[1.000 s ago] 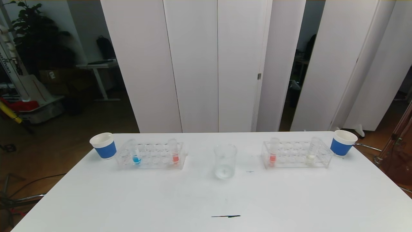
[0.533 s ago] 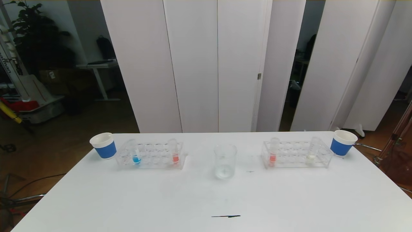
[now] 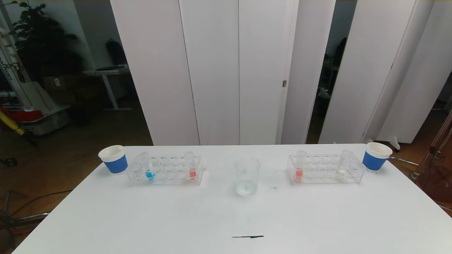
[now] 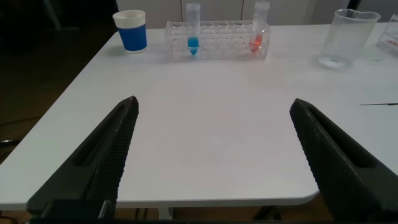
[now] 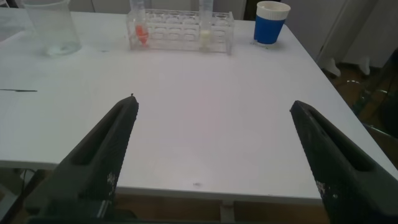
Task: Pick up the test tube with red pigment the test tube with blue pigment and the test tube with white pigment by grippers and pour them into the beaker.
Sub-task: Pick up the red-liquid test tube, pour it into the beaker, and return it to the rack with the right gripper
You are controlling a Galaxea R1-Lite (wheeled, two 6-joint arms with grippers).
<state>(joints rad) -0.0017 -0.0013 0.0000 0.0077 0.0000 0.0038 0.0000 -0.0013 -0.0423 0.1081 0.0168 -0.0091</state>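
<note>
The beaker point(image 3: 247, 175) stood mid-table; only wrist views showed the left gripper point(image 4: 214, 155) and right gripper point(image 5: 214, 155), jaws spread, held back at the near edge.

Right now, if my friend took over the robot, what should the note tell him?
Left gripper: open, holding nothing, at the table's near edge, left side.
Right gripper: open, holding nothing, at the near edge, right side.
Beaker: mid-table, between the two racks, no colour in it.
Left rack: blue tube and a red tube, both upright.
Right rack: another red tube and the white tube, both upright.
A blue cup stands beyond each rack's outer end.
Done: nothing poured.
Left: lift red, blue and white tubes, pour each into the beaker.
</note>
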